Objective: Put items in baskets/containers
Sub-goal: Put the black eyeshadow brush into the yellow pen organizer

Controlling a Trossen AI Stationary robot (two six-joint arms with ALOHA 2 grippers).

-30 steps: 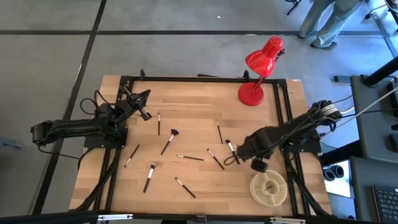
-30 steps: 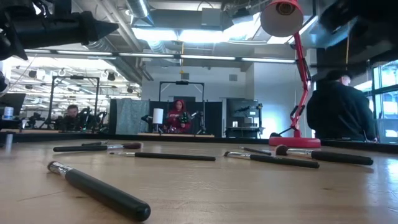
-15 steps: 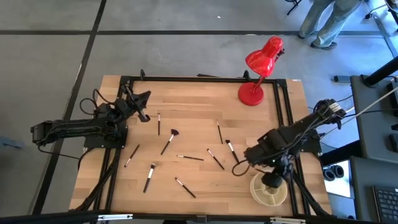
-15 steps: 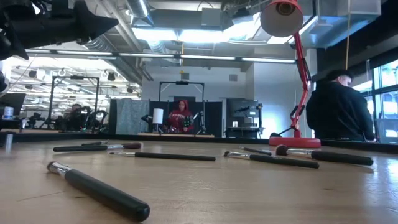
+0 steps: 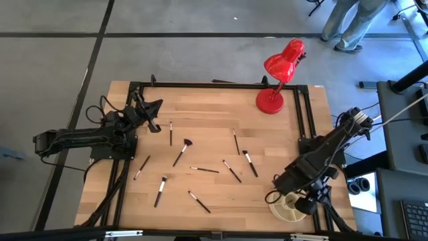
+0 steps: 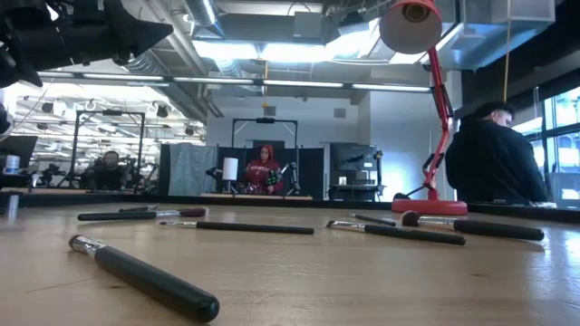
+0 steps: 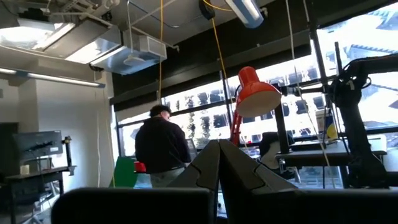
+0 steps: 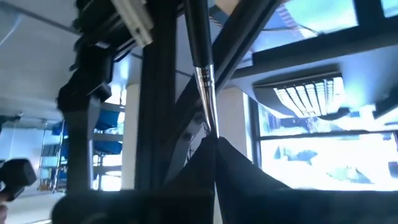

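Right gripper: the right gripper (image 5: 302, 201) is hanging over the near right corner of the desk (image 5: 207, 107), above the dish's edge, its fingers (image 8: 205, 165) pressing together on a brush.
Held brush: a dark-handled brush (image 8: 200, 56) with a silver ferrule is sticking out from between those fingers in the right wrist view; its bristle end is lying hidden in the grip.
Dish: the round cream dish (image 5: 286, 211) is sitting at the desk's near right corner, partly covered by the right arm; its compartments can be made out.
Left gripper: the left gripper (image 5: 154, 125) is waiting at the far left of the desk, raised, its fingers (image 7: 214, 168) meeting with nothing between them.
Loose brushes: the others are lying flat across the middle of the desk, well apart from the dish; a fan-headed brush (image 5: 182, 151) is lying left of centre, a dark-tipped brush (image 5: 249, 163) is the nearest to the right arm, and a thick-handled brush (image 6: 145, 278) is lying closest in the low view.
Lamp: a red desk lamp (image 5: 279, 73) is standing at the far right edge.
Person: a person in dark clothing (image 6: 494, 163) is standing behind the desk.
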